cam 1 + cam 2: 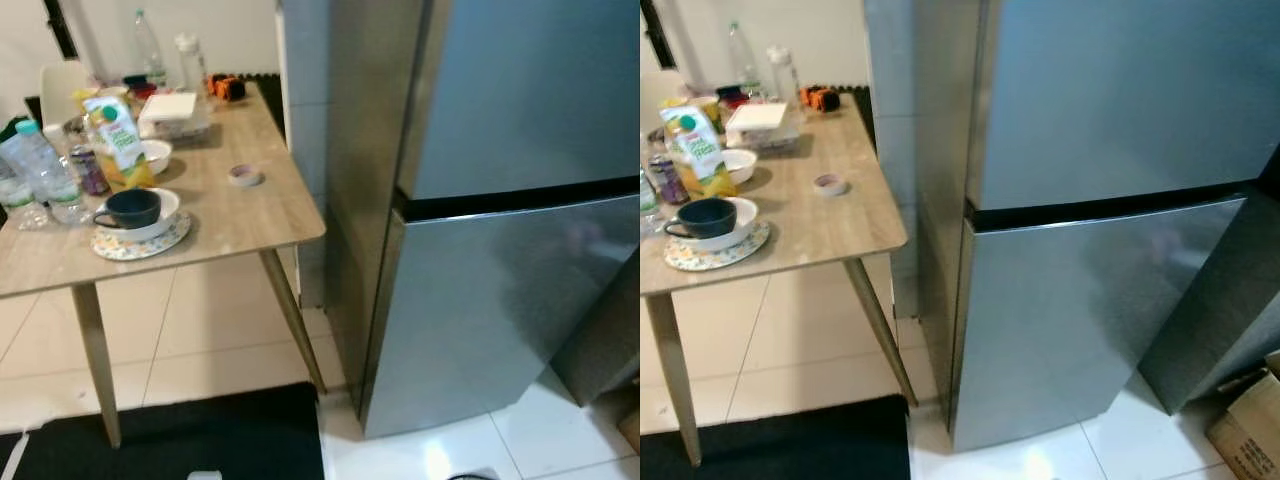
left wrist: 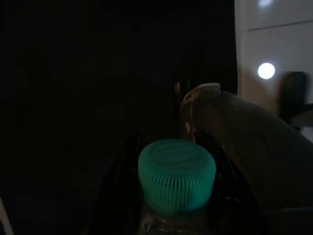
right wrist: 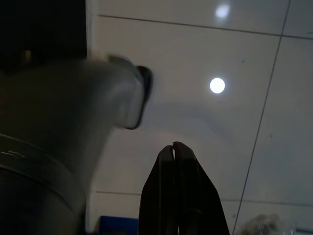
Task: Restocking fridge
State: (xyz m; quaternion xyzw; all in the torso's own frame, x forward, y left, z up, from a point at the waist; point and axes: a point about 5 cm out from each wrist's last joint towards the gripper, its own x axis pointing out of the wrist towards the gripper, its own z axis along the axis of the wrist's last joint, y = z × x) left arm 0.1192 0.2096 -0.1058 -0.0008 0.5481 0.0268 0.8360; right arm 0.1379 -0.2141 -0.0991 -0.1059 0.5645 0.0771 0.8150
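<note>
The steel fridge (image 1: pixel 500 200) stands at the right with both its upper and lower doors closed. In the dark left wrist view, a clear bottle with a green ribbed cap (image 2: pixel 176 174) sits between the black fingers of my left gripper (image 2: pixel 177 147), which is shut on it. My right gripper (image 3: pixel 173 147) hangs over white floor tiles with its fingers pressed together and nothing between them. On the wooden table (image 1: pixel 250 215) at the left stand two more green-capped water bottles (image 1: pixel 45 170) and a juice carton (image 1: pixel 120 140).
The table also carries a dark cup (image 1: pixel 132 207) on a plate, a white box (image 1: pixel 170 108) and a tape roll (image 1: pixel 244 176). A black mat (image 1: pixel 180 435) lies under the table's front. A cardboard box (image 1: pixel 1250 420) sits on the floor right of the fridge.
</note>
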